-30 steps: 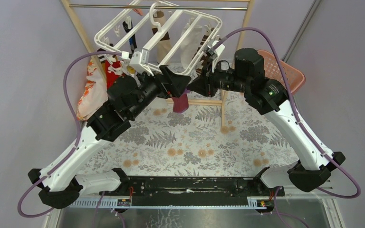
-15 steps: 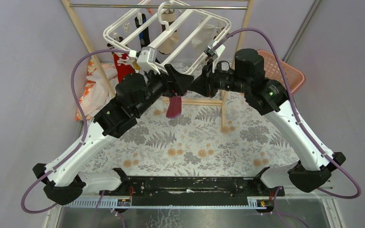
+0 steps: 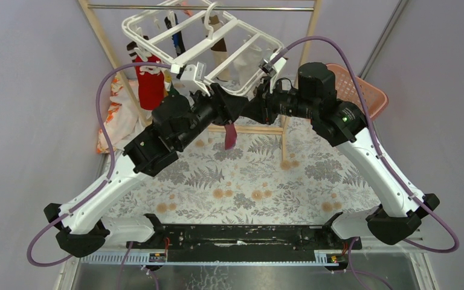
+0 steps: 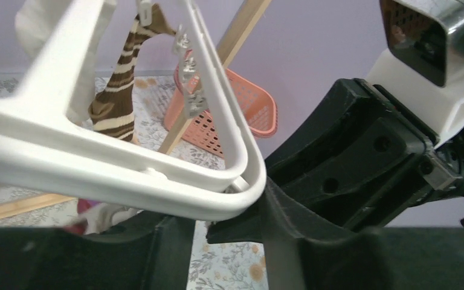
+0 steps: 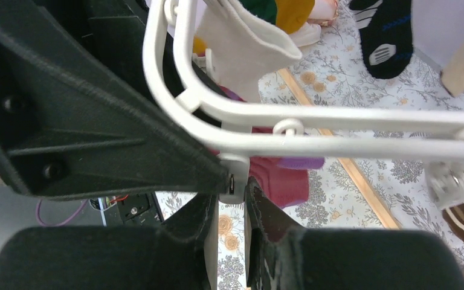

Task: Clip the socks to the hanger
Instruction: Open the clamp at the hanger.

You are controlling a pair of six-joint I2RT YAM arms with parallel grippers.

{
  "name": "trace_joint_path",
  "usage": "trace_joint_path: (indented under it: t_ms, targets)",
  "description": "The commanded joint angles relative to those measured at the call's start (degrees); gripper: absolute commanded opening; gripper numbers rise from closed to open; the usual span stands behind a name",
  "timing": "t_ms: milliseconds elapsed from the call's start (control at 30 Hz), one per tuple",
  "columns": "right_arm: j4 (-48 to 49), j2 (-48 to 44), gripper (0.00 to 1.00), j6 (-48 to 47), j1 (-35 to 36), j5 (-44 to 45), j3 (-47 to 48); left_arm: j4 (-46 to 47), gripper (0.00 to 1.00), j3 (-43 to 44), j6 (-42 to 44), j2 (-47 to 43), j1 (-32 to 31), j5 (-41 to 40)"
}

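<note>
Find hanger point(image 3: 208, 43) tilted at 12 o'clock over table point(image 3: 248, 181), hung off rack point(image 3: 105, 51), w/ red sock point(image 3: 150, 87) clipped at its 9 o'clock corner, black sock point(image 3: 177, 39) at 11, plus brown-striped sock point(image 4: 116, 103) and white sock point(image 5: 241, 42) under the bars. Note left gripper point(image 3: 235, 109) at hanger's 6 o'clock corner, approx half open, frame corner right over the fingers point(image 4: 66, 254), nothing visibly pinched; see right gripper point(image 3: 252, 109) tip to tip w/ it at its 3 o'clock, nearly closed on a white clip point(image 5: 232, 178). Spot maroon sock point(image 3: 230, 136) dangling at 6 o'clock just below both tips, holder unclear; pink basket point(image 3: 368, 90) at 2 o'clock.
</note>
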Motion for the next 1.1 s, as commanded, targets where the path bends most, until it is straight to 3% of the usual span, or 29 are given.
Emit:
trace_joint_path:
  t_ms: [0,167,233,367,500,800,833,967,1067]
  targets:
    - [-2.46,-0.39,0.00,-0.30,0.62,-2.13,0.38,7.50,0.40,2.55,1.77,0.09,-0.55,-2.04]
    - [-2.61,-0.31,0.00,-0.36,0.69,-1.92,0.55,8.38,0.33,1.54,1.53,-0.91,-0.95,-1.73]
    - [-2.57,-0.22,0.00,-0.27,0.74,-1.79,0.65,8.41,0.22,1.41,1.75,-1.11,-0.94,-1.95]
    - [-2.39,-0.06,0.00,-0.31,0.74,-1.83,0.72,8.40,0.15,1.06,1.98,-1.38,-1.05,-1.94]
    - [-2.24,-0.11,0.00,-0.15,0.73,-1.49,0.51,8.41,0.01,1.11,2.14,-1.34,-1.11,-1.74]
    - [-2.36,-0.77,0.00,-0.36,0.77,0.18,0.21,8.35,0.00,-0.30,3.15,-2.38,-1.06,-1.45]
    - [-2.12,-0.93,0.02,-0.21,0.79,0.40,-0.04,8.36,0.00,-0.51,3.27,-2.59,-1.08,-1.35]
    - [-0.29,-2.03,0.36,0.74,0.77,1.41,-1.87,8.30,0.00,-0.51,3.32,-3.22,-1.03,-1.27]
    - [0.52,-3.28,0.47,0.78,0.74,3.67,-3.25,8.28,0.00,-0.13,3.31,-3.44,-1.05,-1.01]
